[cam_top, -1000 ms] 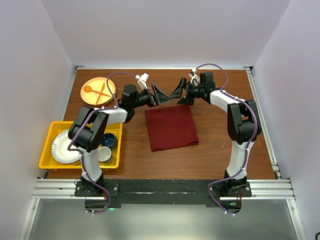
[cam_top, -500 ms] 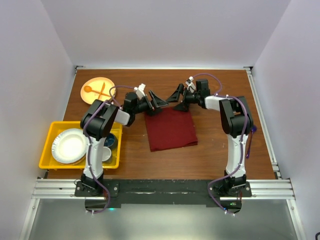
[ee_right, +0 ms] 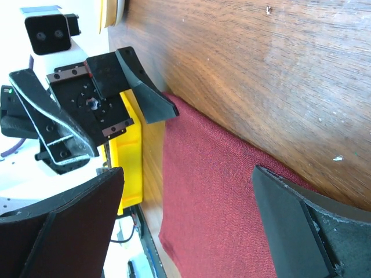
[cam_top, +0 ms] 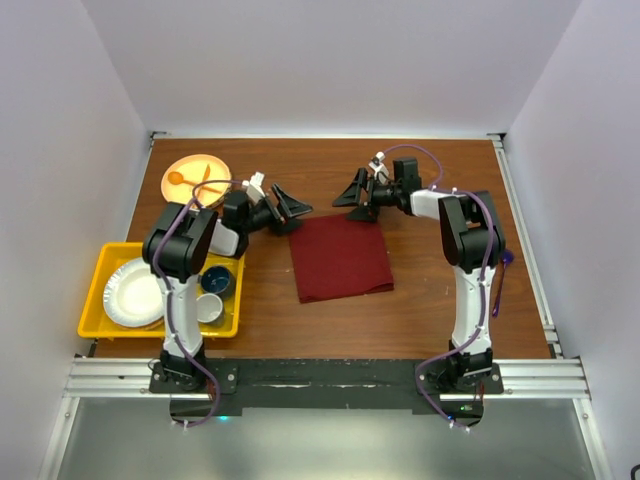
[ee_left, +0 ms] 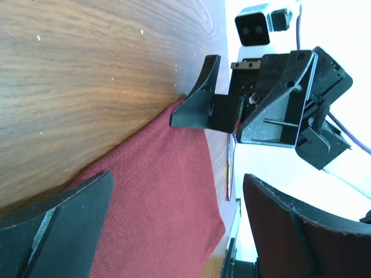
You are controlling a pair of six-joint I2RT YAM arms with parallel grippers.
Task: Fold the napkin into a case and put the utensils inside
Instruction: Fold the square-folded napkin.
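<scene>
Tabletop (cam_top: 440,300): yellow bin (cam_top: 130,331) holds plate (cam_top: 135,295), cups (cam_top: 214,281); left end effector (cam_top: 298,215), right end effector (cam_top: 350,208) splayed, empty.

Rig's 2 skinny arms, the left arm (cam_top: 178,262) and the right arm (cam_top: 468,250), both made of white tube-like links with chunky black joint housings, and each has a thin purple cable (cam_top: 497,290) looping loosely along it down to a black base block (cam_top: 182,375). The left gripper (cam_top: 293,210) and right gripper (cam_top: 355,200) are matte black with 2 wedge-shaped triangular fingers (ee_left: 197,98), a screw-dotted body and a silvery side plate. There's also a little white boxy camera (ee_left: 253,28) with 2 dark lenses perched on each.
</scene>
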